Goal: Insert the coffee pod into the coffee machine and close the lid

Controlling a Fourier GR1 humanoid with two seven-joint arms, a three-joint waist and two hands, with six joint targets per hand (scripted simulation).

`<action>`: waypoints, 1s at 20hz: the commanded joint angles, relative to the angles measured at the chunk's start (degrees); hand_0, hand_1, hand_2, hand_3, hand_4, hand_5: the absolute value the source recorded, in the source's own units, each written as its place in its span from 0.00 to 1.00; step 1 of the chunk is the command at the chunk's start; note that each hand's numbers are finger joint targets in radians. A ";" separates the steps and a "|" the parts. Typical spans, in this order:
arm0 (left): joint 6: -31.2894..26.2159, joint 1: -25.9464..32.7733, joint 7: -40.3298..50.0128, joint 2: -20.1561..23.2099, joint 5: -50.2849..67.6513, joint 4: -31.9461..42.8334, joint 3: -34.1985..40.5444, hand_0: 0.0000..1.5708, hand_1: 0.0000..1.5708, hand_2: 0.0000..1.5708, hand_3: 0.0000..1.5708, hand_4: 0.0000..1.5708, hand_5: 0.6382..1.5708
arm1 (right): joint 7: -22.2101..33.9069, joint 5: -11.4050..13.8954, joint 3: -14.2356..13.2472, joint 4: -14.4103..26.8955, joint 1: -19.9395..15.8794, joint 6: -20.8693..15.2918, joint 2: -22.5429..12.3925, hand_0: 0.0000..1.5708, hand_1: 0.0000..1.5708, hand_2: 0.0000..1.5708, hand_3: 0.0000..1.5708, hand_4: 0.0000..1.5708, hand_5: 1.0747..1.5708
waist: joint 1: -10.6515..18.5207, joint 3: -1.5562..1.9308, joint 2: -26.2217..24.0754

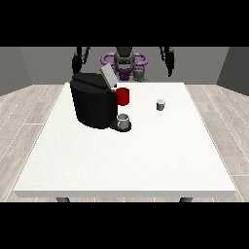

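A black coffee machine (pixel 92 104) stands on the left half of the white table (pixel 126 155). Its grey lid (pixel 107 76) is tilted up and open. A small grey coffee pod (pixel 160 104) stands upright on the table to the right of the machine, touched by nothing. The hand at the view's left (pixel 76 63) hangs behind the machine's far side, above the table's far edge. The hand at the view's right (pixel 169 64) hangs by the far edge, well behind the pod. Neither hand touches anything.
A red cup (pixel 123 96) sits against the machine's right side. A grey cup (pixel 124 120) rests on the machine's dark base at its front right. The table's near half is bare white surface.
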 commanded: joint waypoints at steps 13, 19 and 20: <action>-4.39 0.06 -7.38 2.94 -2.60 1.57 0.29 0.00 0.00 0.00 0.00 0.14 1.00 | -7.03 -0.60 -1.83 1.53 3.15 -7.09 7.82 0.00 0.00 0.00 0.00 0.14 1.00 | -0.61 -2.24 -2.62; -6.16 -10.82 -6.53 9.89 -2.99 11.46 6.96 0.00 0.00 0.00 0.00 0.00 1.00 | -5.63 0.39 1.85 -0.39 -1.34 -8.70 7.89 0.00 0.00 0.00 0.00 0.11 1.00 | -4.17 -2.25 4.22; -6.77 -11.77 -1.12 8.87 -1.45 10.86 6.70 0.00 0.00 0.00 0.00 0.00 1.00 | -3.72 -2.57 -2.73 -0.06 -2.68 -5.13 5.33 0.00 0.00 0.00 0.00 0.09 1.00 | -3.64 -2.24 2.23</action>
